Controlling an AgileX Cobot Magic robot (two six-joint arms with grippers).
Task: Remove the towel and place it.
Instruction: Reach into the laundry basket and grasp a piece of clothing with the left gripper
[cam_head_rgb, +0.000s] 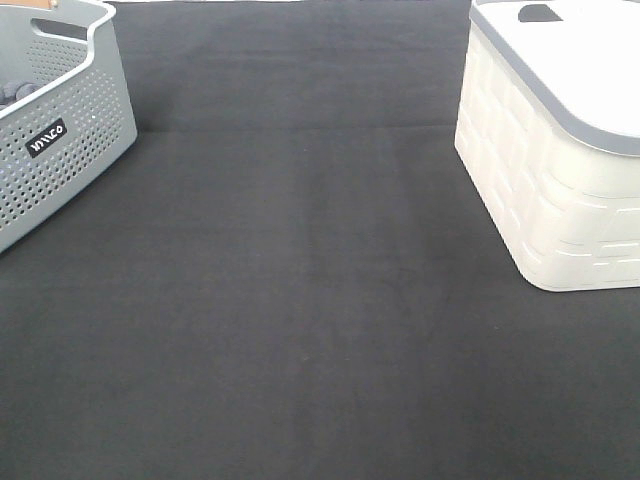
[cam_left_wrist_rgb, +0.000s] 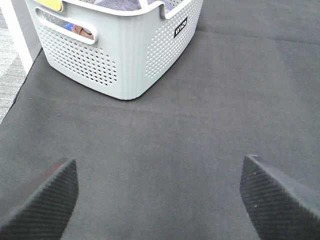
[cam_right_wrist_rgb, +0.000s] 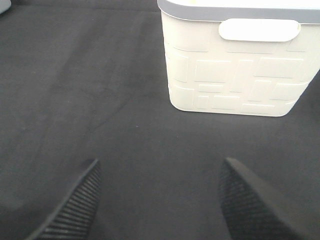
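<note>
The towel (cam_left_wrist_rgb: 122, 4) shows only as greyish-lavender cloth lying inside the grey perforated basket (cam_left_wrist_rgb: 120, 55), just below its rim; a dark bit of it also shows in the basket (cam_head_rgb: 60, 120) at the far left of the exterior view. My left gripper (cam_left_wrist_rgb: 160, 200) is open, with nothing between its fingers. It hovers over the black mat a short way in front of the basket. My right gripper (cam_right_wrist_rgb: 160, 200) is open and empty too, facing the white bin. Neither gripper appears in the exterior view.
A white lidded bin (cam_head_rgb: 560, 190) stands at the far right, its handle side (cam_right_wrist_rgb: 257, 30) towards my right gripper. A black mat (cam_head_rgb: 300, 300) covers the table. The table's edge and the floor (cam_left_wrist_rgb: 10, 75) lie beside the basket. A yellow item (cam_left_wrist_rgb: 50, 4) sits in the basket.
</note>
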